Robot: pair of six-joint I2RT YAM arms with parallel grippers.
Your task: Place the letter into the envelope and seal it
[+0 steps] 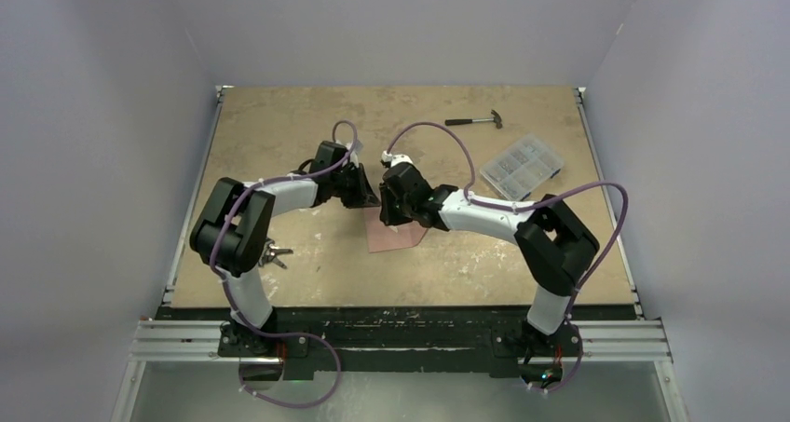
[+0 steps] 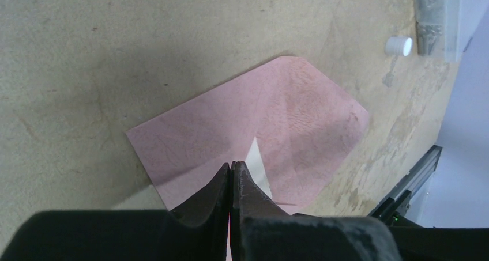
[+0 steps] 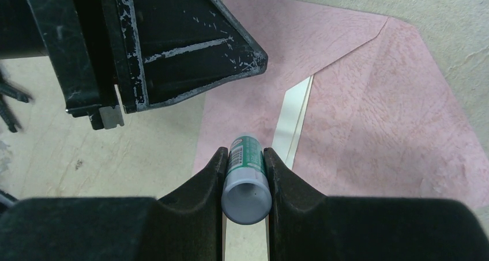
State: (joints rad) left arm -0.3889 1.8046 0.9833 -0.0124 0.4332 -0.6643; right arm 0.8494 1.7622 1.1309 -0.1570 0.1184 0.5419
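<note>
The pink envelope (image 1: 398,235) lies flat on the table with its pointed flap open, and it also shows in the left wrist view (image 2: 271,117) and the right wrist view (image 3: 375,128). A pale strip (image 3: 294,114) of the letter shows in the envelope's mouth. My left gripper (image 2: 232,165) is shut, its tips down on the envelope beside the strip. It appears at the top left of the right wrist view (image 3: 173,48). My right gripper (image 3: 245,154) is shut on a green-labelled glue stick (image 3: 245,183), held over the strip. The rest of the letter does not show.
A hammer (image 1: 475,120) and a clear compartment box (image 1: 522,166) lie at the back right. A small white cap (image 2: 399,45) stands on the table near the box. A small metal tool (image 1: 276,252) lies by the left arm.
</note>
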